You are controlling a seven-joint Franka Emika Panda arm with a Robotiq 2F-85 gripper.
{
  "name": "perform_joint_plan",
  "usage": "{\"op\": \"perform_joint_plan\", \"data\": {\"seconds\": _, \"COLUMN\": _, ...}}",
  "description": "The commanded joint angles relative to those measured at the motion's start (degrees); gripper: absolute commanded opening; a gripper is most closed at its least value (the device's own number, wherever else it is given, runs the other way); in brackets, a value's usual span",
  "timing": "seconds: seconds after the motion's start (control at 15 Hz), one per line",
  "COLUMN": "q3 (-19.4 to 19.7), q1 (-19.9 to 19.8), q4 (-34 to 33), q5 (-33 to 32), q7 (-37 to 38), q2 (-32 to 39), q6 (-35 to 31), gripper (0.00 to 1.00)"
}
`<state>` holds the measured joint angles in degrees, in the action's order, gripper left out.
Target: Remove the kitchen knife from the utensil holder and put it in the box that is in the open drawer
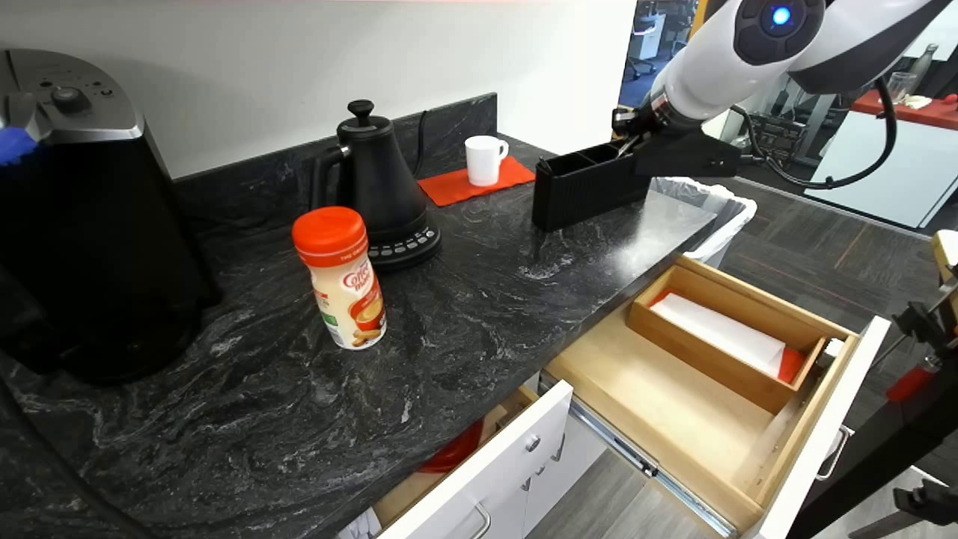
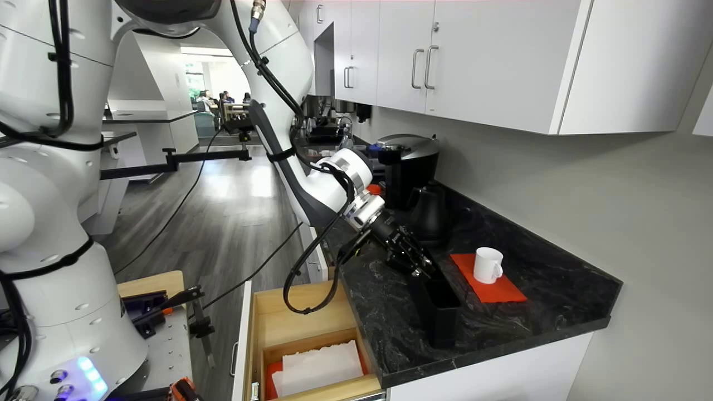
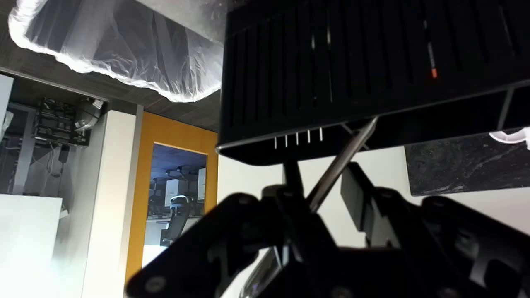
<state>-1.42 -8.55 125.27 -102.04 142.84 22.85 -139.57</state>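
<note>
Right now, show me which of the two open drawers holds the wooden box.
The wide drawer nearer the black utensil holder: the wooden box sits inside it. In the other open drawer, partly hidden, something red shows.

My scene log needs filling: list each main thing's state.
Gripper: closing on the utensil
Utensil holder: upright, open-topped
Utensil: slanting out of the holder
Drawer: open
Box: inside drawer, open-topped
Neighbouring drawer: open
Kettle: upright, lid on
Mug: upright
Creamer bottle: upright, capped
Wall cabinet doors: shut
Bin: lined

The kettle (image 1: 380, 180), coffee creamer (image 1: 340, 281), wall cabinets (image 2: 398, 55) and desk chair (image 3: 178, 216) show an office kitchenette.
</note>
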Motion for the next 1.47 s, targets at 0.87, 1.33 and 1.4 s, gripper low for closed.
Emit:
{"op": "perform_joint_plan", "data": {"seconds": 0.87, "q3": 0.1, "q1": 3.9, "q4": 2.4, "q5": 6.7, "q7": -4.3, "q2": -7.5, "q6": 6.7, "gripper": 0.07}}
{"op": "perform_joint_plan", "data": {"seconds": 1.33, "q3": -0.1, "q1": 5.5, "q4": 1.8, "q5": 10.1, "q7": -9.4, "q2": -11.7, "q6": 10.7, "gripper": 0.07}}
{"op": "perform_joint_plan", "data": {"seconds": 1.4, "q3": -0.2, "q1": 5.7, "q4": 1.6, "q5": 10.7, "q7": -11.0, "q2": -12.5, "q6": 11.4, "gripper": 0.07}}
